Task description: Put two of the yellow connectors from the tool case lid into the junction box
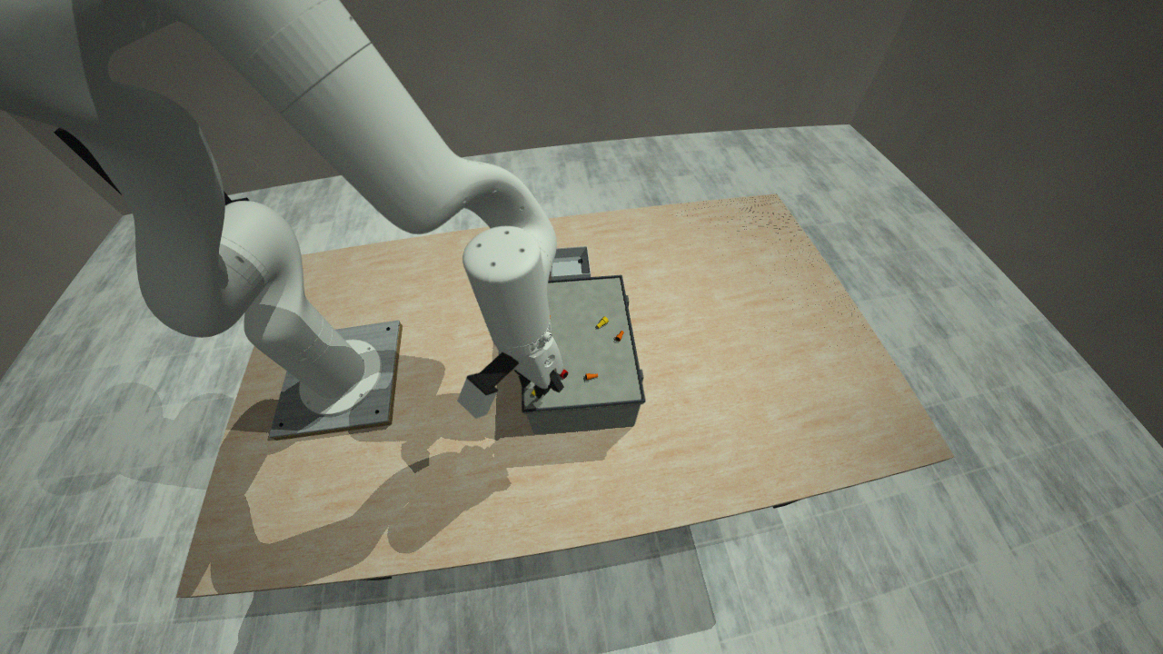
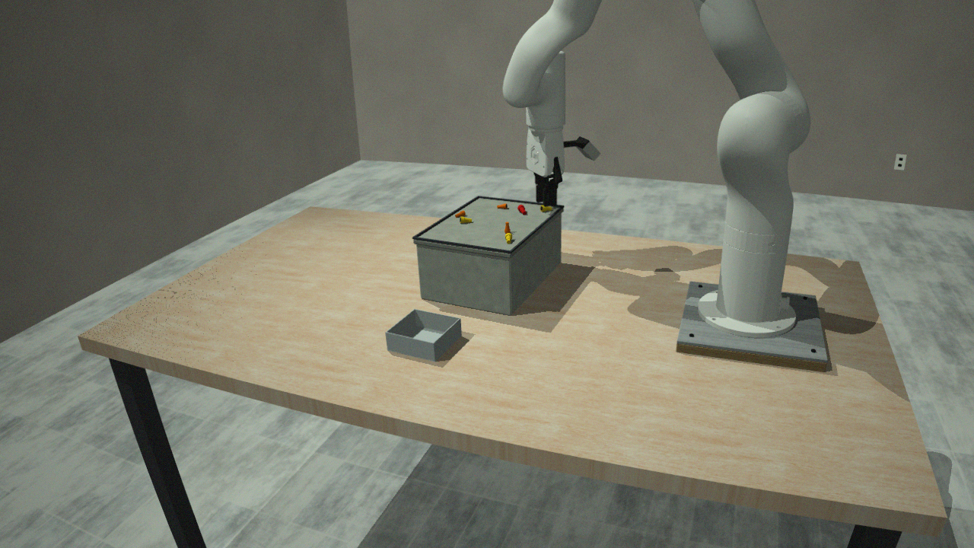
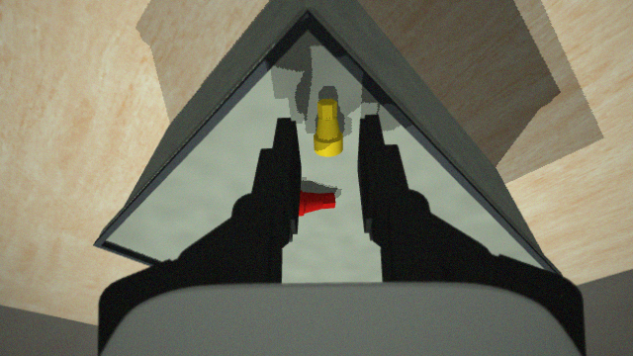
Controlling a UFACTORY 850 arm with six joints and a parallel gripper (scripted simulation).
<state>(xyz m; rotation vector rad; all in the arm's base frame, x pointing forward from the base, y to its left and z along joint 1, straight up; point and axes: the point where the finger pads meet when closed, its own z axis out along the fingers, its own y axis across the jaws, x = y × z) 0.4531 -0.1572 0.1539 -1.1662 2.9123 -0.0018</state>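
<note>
Your gripper [image 1: 542, 393] [image 2: 546, 202] [image 3: 328, 142] is parted, holding nothing; take the yellow connector [image 1: 534, 391] [image 2: 546, 208] [image 3: 328, 130] at twelve o'clock in the wrist view across its thick end; likely light, stiff, prone to roll.
</note>
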